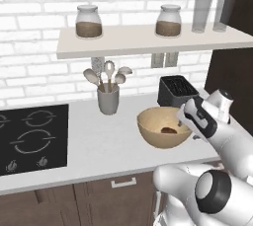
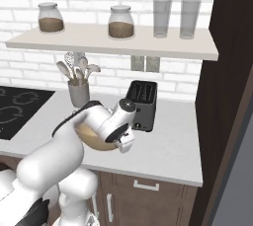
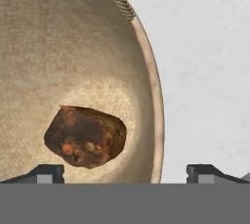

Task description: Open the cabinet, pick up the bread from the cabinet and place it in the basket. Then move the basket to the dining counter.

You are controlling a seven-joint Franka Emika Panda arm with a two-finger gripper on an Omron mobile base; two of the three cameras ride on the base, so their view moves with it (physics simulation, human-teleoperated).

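My tool (image 3: 125, 173), fingers spread wide and empty, hangs over the basket's (image 3: 155, 96) right rim on the white surface (image 3: 205, 61); the bread (image 3: 85, 136) lies on the basket floor, just below the left fingertip (image 3: 46, 173).

The basket (image 3: 58, 47) looks matt and woven with a rope handle; the bread (image 3: 85, 136) is rough-crusted.

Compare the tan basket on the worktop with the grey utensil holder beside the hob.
The wide tan round basket is low and open like a bowl; the grey cylindrical utensil holder is narrow and tall. The basket holds the dark-brown bread lying at its bottom; the holder carries upright spoons and spatulas. Both stand on the white worktop.
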